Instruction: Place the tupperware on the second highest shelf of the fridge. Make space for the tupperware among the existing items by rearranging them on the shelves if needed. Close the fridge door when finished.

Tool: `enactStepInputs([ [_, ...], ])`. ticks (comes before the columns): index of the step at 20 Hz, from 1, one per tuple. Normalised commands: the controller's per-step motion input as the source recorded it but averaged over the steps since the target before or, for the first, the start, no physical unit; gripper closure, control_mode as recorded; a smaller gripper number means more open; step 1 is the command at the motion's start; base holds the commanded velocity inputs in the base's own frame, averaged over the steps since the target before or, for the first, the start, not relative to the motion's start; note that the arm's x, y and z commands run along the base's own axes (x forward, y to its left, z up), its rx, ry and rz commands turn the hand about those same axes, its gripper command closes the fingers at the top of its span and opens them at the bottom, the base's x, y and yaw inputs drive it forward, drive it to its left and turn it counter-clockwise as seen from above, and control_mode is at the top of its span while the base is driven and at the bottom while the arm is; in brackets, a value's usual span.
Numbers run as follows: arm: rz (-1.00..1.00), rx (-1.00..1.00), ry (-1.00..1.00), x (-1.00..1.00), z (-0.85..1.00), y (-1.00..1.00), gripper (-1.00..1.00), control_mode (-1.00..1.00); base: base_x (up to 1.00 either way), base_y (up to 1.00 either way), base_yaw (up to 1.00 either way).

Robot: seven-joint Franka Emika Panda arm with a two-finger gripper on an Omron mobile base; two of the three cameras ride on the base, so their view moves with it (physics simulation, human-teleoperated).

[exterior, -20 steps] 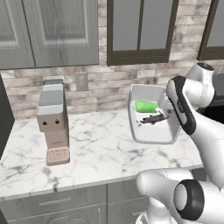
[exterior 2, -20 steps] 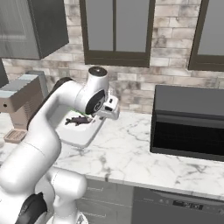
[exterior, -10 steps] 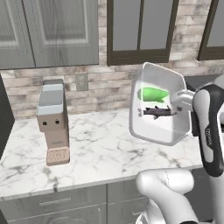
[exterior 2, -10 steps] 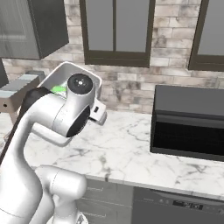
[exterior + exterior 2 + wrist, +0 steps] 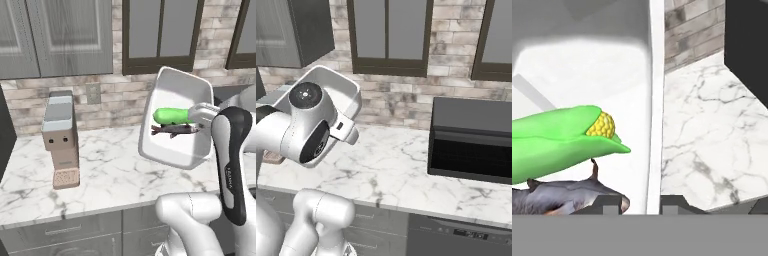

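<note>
wall: brick backsplash [image 5: 125,92]
counter: white marble [image 5: 406,172]
uppers: grey cabinets [image 5: 55,37], dark glass doors [image 5: 388,35]
appliances: coffee machine [image 5: 61,140], black microwave [image 5: 472,140]

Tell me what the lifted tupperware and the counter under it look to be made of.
Tupperware: likely smooth white plastic, going by its thin matte walls and rounded corners. Counter: apparently polished marble, white with grey veining, though it could be an imitation.
</note>
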Motion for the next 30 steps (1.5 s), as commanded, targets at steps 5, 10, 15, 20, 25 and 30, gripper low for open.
enactStepInputs([
  [5, 0.0, -0.02, 0.07, -0.22, 0.11, -0.18, 1.0, -1.0, 0.0, 0.0, 0.0],
  [10, 0.0, 0.0, 0.0, -0.09, 0.04, -0.06, 1.0, -1.0, 0.0, 0.0, 0.0],
  [15, 0.0, 0.0, 0.0, 0.0, 0.0, 0.0, 1.0, 1.0, -0.07, 0.0, 0.0],
  [20, 0.0, 0.0, 0.0, 0.0, 0.0, 0.0, 1.0, 1.0, -0.78, 0.0, 0.29],
  [25, 0.0, 0.0, 0.0, 0.0, 0.0, 0.0, 1.0, 1.0, -0.62, -0.15, 0.42],
  [30, 0.0, 0.0, 0.0, 0.0, 0.0, 0.0, 1.0, 1.0, -0.4, -0.17, 0.42],
])
